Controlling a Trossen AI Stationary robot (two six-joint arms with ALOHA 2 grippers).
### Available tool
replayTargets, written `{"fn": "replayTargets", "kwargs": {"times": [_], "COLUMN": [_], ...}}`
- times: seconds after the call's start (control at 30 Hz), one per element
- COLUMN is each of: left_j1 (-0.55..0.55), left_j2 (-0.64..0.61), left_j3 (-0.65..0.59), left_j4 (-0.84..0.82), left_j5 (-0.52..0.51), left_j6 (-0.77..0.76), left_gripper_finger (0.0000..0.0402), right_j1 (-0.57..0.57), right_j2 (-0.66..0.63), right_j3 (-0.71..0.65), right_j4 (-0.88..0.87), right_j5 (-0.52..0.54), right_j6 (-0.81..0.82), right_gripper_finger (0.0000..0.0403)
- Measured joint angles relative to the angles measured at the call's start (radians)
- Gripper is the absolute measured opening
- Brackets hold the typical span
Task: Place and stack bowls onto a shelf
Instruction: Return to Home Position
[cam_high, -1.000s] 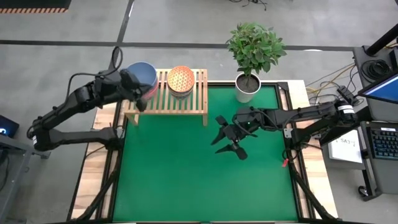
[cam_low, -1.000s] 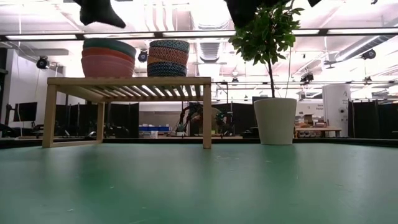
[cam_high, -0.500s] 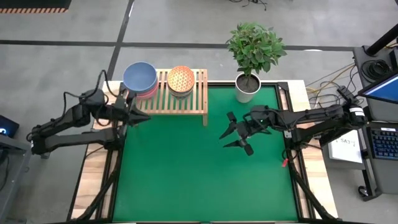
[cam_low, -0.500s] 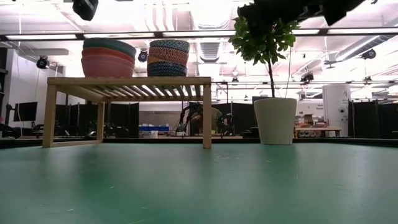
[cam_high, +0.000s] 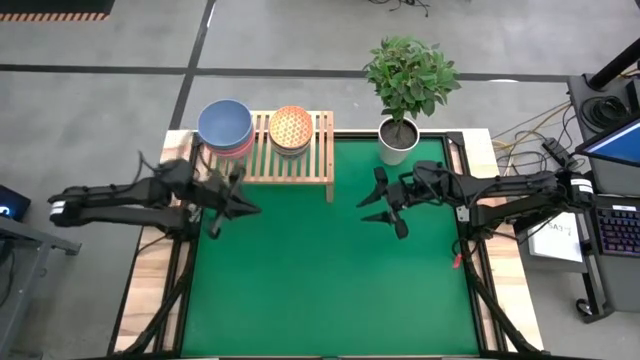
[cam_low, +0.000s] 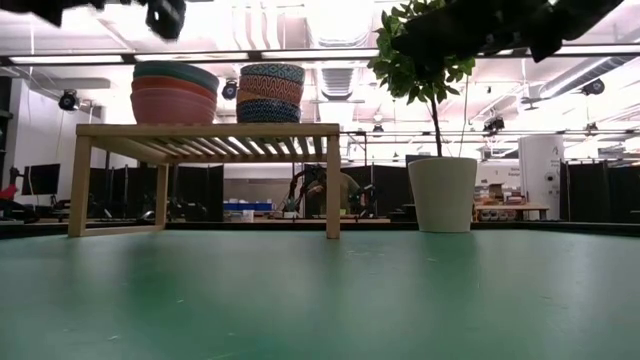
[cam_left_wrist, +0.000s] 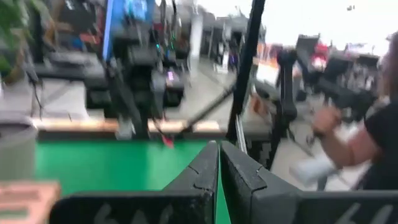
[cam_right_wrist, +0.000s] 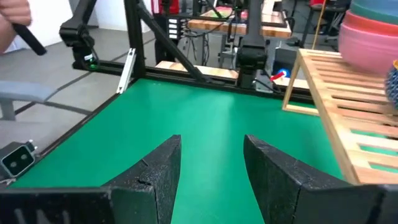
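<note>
**Stacking done; both arms off the shelf**

The bowls stand in two stacks side by side on the shelf (cam_high: 318, 150). The slate-blue-topped stack (cam_high: 225, 124) is at its left end and the orange-patterned-topped stack (cam_high: 291, 127) is just beside it. No bowl shows on the green table (cam_high: 330, 280), so placing appears finished and only parking the arms seems left. The left gripper (cam_high: 230, 205) hovers empty over the table's left edge, in front of the shelf, with its fingers pressed together. The right gripper (cam_high: 382, 205) hovers empty near the potted plant (cam_high: 398, 142), fingers spread. Nothing lies in either arm's way. A person (cam_left_wrist: 376, 146) shows beyond the table.
</note>
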Motion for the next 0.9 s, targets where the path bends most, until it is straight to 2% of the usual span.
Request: {"fn": "replayTargets", "kwargs": {"times": [0.27,0.47,0.6,0.9], "left_j1": [-0.079,-0.091,-0.091,-0.09], "left_j2": [-0.02,-0.108,-0.171,-0.283], "left_j3": [-0.191,-0.329,-0.394,-0.563], "left_j4": [0.084,0.194,0.211,0.36], "left_j5": [-0.041,-0.041,-0.041,-0.041], "left_j6": [-0.004,-0.042,-0.064,-0.126], "left_gripper_finger": [0.0,0.0,0.0,0.0], "right_j1": [-0.008,-0.037,-0.061,-0.112], "right_j2": [-0.002,-0.002,-0.002,-0.002], "right_j3": [-0.028,-0.056,-0.072,-0.111], "right_j4": [-0.008,0.02,0.046,0.1], "right_j5": [-0.005,-0.009,-0.06,-0.09], "right_j6": [-0.026,-0.025,-0.011,0.001], "right_gripper_finger": [0.0164,0.0164,0.0164,0.0162]}}
